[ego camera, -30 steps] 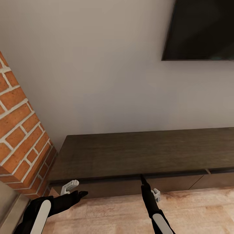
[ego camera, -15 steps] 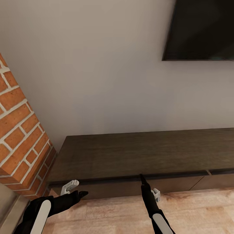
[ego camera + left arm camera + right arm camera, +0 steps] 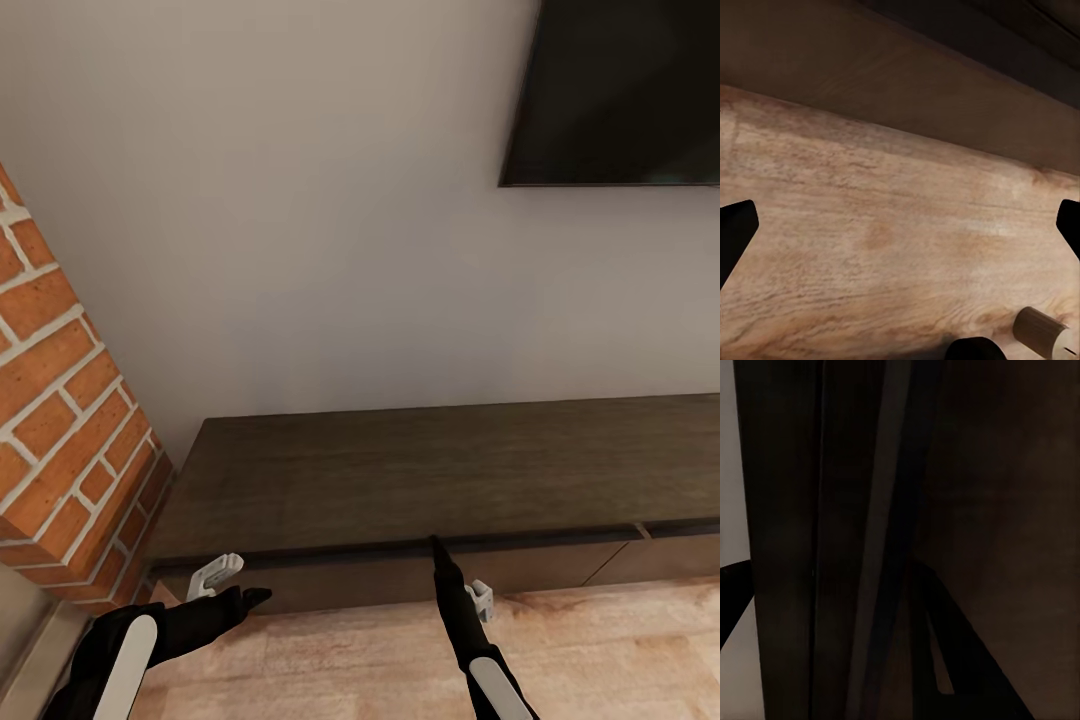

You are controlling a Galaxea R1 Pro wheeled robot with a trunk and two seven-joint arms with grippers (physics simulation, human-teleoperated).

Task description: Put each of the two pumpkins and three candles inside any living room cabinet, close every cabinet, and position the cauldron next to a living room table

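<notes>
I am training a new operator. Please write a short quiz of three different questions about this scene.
1. True or false: the cabinet has a pumpkin on its top.
2. Which gripper has a fingertip at the cabinet's upper front edge? A) left B) right
3. Fill in: the black screen hangs on the ___.

Key:
1. False; the top is bare.
2. B, the right gripper; the left gripper is over the wooden floor.
3. Wall.

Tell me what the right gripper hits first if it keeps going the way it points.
Likely the cabinet: the right gripper already sits at its top front edge, though whether they touch is unclear.
</notes>
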